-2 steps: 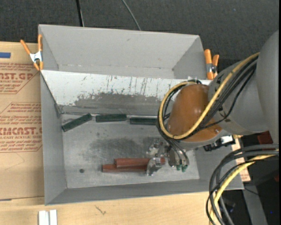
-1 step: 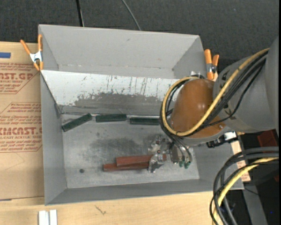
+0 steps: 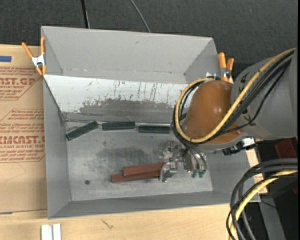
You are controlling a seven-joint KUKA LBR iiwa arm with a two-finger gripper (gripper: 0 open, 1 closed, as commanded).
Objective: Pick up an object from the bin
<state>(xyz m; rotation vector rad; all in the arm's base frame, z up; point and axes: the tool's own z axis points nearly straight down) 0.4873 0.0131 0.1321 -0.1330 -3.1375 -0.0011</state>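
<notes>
Two long reddish-brown bars lie side by side on the bin floor near the front, running left to right. My gripper (image 3: pixel 169 168) is low at the bars' right ends, its metal fingers down beside those ends; whether they clasp either bar I cannot make out. Three dark green bars lie in a row along the foot of the back wall: one tilted at the left (image 3: pixel 81 130), one in the middle (image 3: pixel 118 126), one at the right (image 3: pixel 154 129), just left of the arm.
The arm with its orange cover and looped yellow-black cables hangs over the bin's right side and hides the floor beneath it. The sloped back wall rises behind the green bars.
</notes>
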